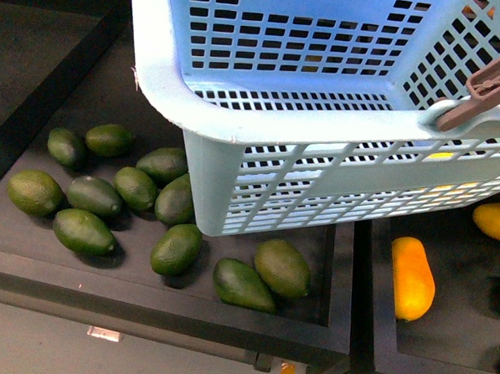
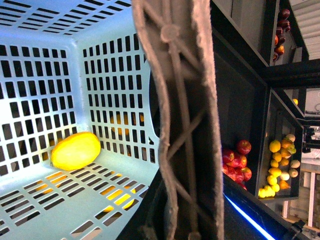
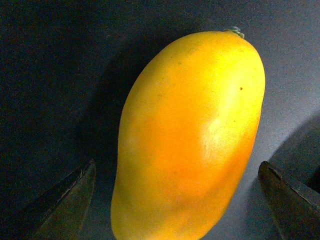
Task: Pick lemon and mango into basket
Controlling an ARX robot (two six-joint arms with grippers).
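The mango (image 3: 190,135) lies between the right gripper's (image 3: 176,167) wide-apart fingers. The lemon (image 2: 75,150) rests in the basket (image 1: 262,122), with green fruits (image 1: 84,231) at its eight o'clock.

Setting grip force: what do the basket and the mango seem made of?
The basket: moulded plastic, matte light blue, judging by its uniform slotted walls. The mango: smooth, slightly glossy orange-yellow skin with a highlight; real fruit or replica, cannot tell.

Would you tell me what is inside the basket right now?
One lemon lies on the basket floor; the handle hides the part behind it.
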